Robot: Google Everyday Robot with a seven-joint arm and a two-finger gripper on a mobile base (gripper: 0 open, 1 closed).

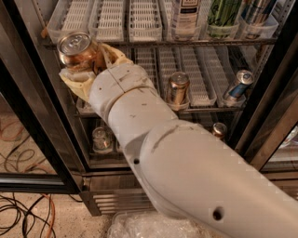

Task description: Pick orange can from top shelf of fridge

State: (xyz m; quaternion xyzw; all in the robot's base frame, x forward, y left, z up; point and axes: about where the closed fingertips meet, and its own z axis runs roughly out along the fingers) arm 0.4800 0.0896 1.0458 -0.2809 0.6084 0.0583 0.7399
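My gripper point(83, 65) is shut on the orange can point(74, 44), held at the upper left in front of the fridge point(260, 116). The can is orange-brown with a silver pull-tab top that faces the camera. Cream fingers point(74, 78) wrap its lower side. The can hangs just in front of and slightly below the front edge of the top shelf point(153, 42), near its left end. My white arm fills the lower middle and right of the view and hides part of the lower racks.
Bottles point(186, 16) and a green can point(223, 11) stand on the top shelf's right side. A copper-gold can point(177, 88) and a blue-and-silver can point(238, 84) sit on the middle rack. The black door frame point(32, 121) and floor cables point(18, 209) lie left.
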